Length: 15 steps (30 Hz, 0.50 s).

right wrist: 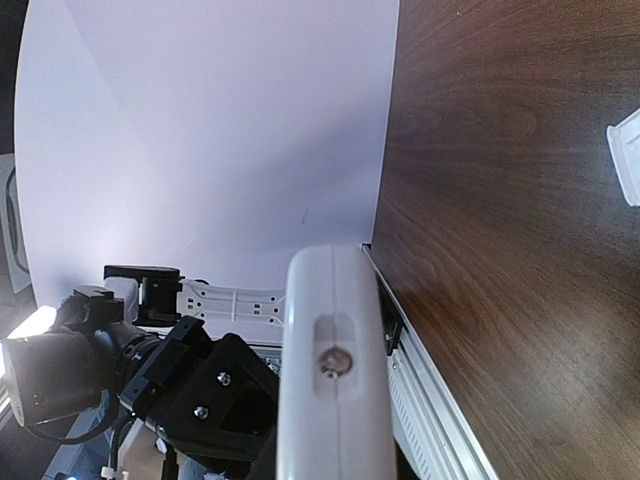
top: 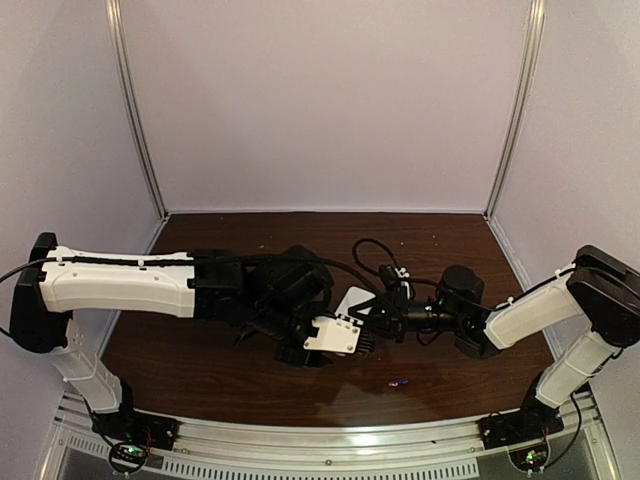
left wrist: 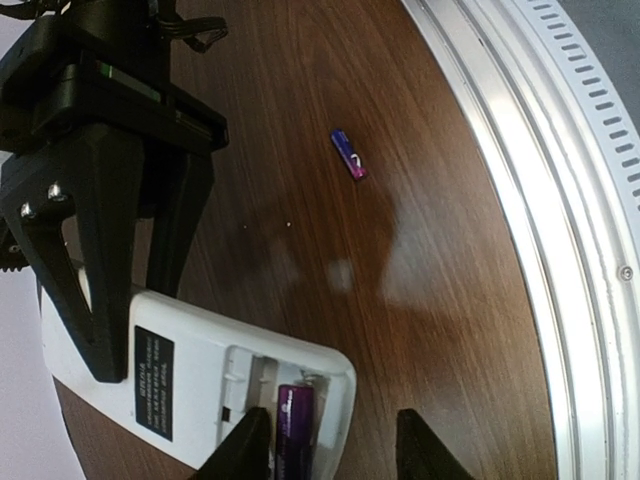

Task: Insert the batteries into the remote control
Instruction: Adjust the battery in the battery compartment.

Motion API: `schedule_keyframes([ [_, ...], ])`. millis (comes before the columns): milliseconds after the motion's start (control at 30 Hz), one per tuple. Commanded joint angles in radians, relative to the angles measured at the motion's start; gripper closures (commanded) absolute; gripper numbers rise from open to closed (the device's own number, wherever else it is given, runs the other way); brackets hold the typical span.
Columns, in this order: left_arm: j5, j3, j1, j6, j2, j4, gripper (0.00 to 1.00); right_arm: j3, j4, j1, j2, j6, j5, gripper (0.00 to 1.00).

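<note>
Purple battery lies in the remote control recess, between the left hand's half-parted, empty fingers. Right hand clamps the remote's far end. Next, probably: reach forward for the second battery on the worktop.

Item 1: black label, white print in several lines, on white back of remote control, beside batt. compartment. Too small and blurred, not legible.
Item 2: loose battery, white mark on purple wrap, unreadable.
Item 3: seated battery in compartment, no legible print.
Other views: no readable text.
</note>
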Motion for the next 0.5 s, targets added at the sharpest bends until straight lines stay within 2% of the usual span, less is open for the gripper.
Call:
schedule_keyframes([
  [0, -0.044, 0.028, -0.006, 0.007, -0.009, 0.017, 0.52, 0.011, 0.086, 0.006, 0.019, 0.01, -0.006, 1.0],
  [167, -0.085, 0.026, -0.005, 0.007, -0.038, 0.043, 0.43, -0.003, 0.134, 0.006, 0.028, 0.015, -0.002, 1.0],
  [467, -0.116, -0.031, -0.005, -0.052, -0.164, 0.185, 0.36, -0.025, 0.153, 0.006, 0.029, -0.025, 0.015, 1.0],
])
